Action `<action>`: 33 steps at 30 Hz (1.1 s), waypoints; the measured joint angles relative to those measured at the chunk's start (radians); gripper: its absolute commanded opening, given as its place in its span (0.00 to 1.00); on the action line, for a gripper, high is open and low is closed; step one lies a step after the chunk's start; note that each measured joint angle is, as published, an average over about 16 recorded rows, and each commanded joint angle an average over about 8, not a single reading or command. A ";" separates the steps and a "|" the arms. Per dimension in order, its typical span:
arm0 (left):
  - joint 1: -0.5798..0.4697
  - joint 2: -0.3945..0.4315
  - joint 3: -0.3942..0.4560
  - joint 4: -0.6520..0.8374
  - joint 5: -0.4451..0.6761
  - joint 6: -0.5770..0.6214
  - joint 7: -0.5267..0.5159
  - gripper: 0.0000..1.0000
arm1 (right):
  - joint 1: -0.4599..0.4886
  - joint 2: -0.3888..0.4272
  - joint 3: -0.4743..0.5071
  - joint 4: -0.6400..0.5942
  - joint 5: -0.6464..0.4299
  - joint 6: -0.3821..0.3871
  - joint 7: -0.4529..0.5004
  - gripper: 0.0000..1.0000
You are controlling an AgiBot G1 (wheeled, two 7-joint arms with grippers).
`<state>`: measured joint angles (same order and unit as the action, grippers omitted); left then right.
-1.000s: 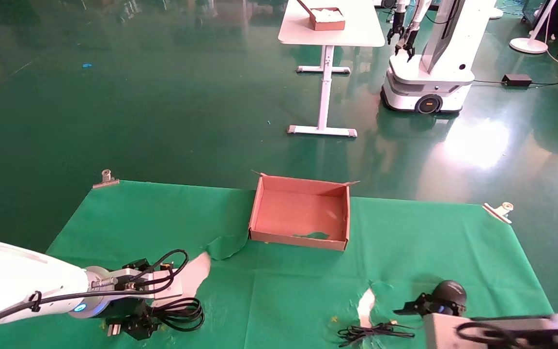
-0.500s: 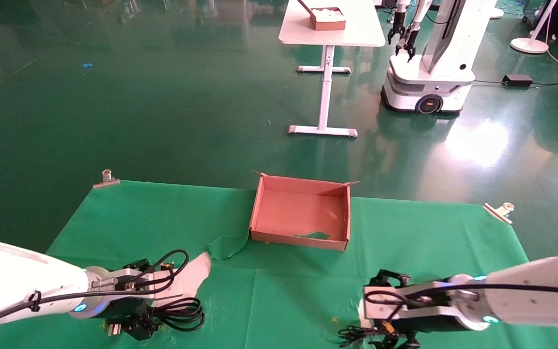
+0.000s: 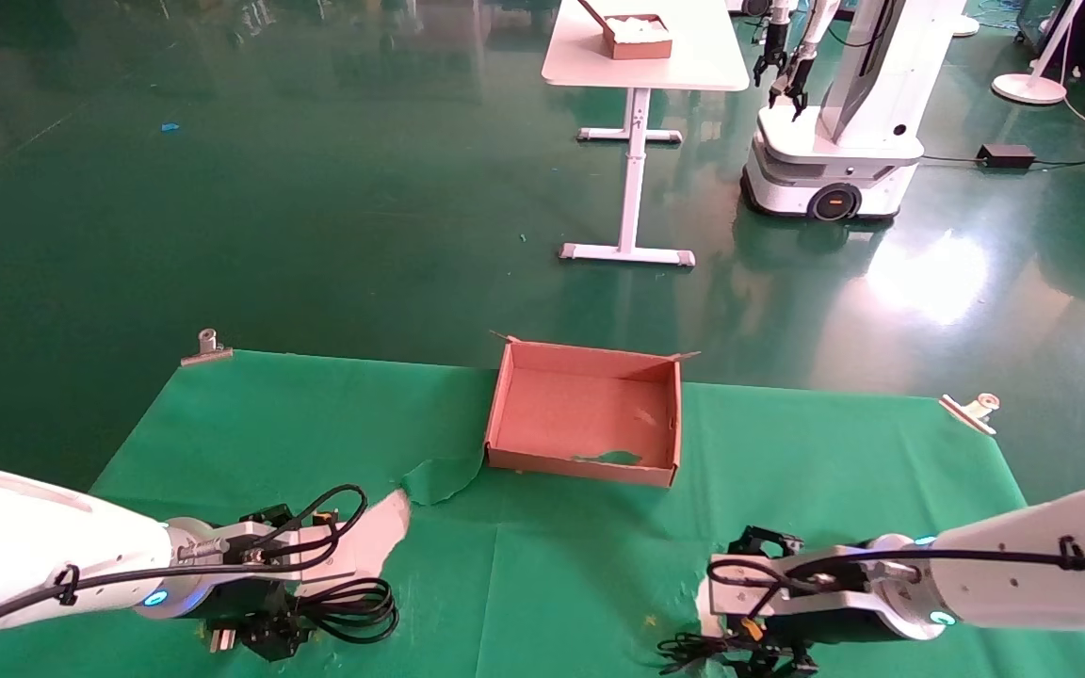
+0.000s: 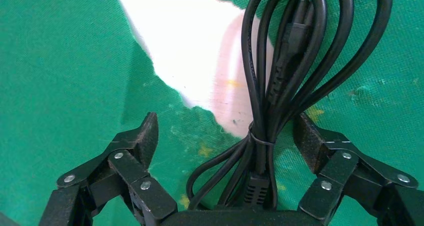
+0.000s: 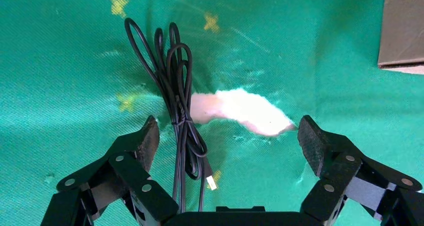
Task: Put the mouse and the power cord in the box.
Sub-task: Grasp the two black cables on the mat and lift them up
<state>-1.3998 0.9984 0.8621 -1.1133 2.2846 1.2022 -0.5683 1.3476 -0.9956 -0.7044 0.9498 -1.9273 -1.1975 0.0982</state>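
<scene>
The power cord [image 3: 354, 610], thick black loops tied in a bundle, lies near the table's front left. My left gripper [image 3: 265, 638] stands open astride it; in the left wrist view the power cord [image 4: 272, 110] runs between the spread fingers of that gripper [image 4: 226, 136], nearer one pad. My right gripper [image 3: 773, 661] is low at the front right, open. The mouse's thin cable bundle [image 5: 175, 95] lies by one finger of the right gripper [image 5: 228, 133]. The mouse's body is hidden. The box [image 3: 580, 467], brown and shallow, holds nothing at table centre.
The green cloth [image 3: 844, 452] is torn, baring white patches [image 5: 245, 110] and a folded flap [image 3: 439, 476]. Metal clips [image 3: 206, 347] [image 3: 971, 411] hold its far corners. Beyond stand a white table [image 3: 641, 56] with a small brown box and another robot [image 3: 834, 141].
My right arm has swung in from the right, covering the spot where the mouse lay, and its gripper now sits low over the thin cable bundle. The left arm has not moved.
</scene>
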 measured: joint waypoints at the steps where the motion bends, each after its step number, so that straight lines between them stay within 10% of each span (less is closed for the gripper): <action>1: 0.000 0.000 0.000 0.000 0.000 0.000 0.000 0.00 | 0.000 0.000 0.000 0.000 -0.001 0.000 0.000 0.00; 33: 0.000 0.000 -0.001 -0.001 0.000 0.000 0.001 0.00 | -0.004 0.006 0.004 0.008 0.014 -0.007 -0.003 0.00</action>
<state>-1.3997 0.9981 0.8613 -1.1144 2.2841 1.2025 -0.5677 1.3436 -0.9893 -0.7003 0.9583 -1.9137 -1.2049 0.0953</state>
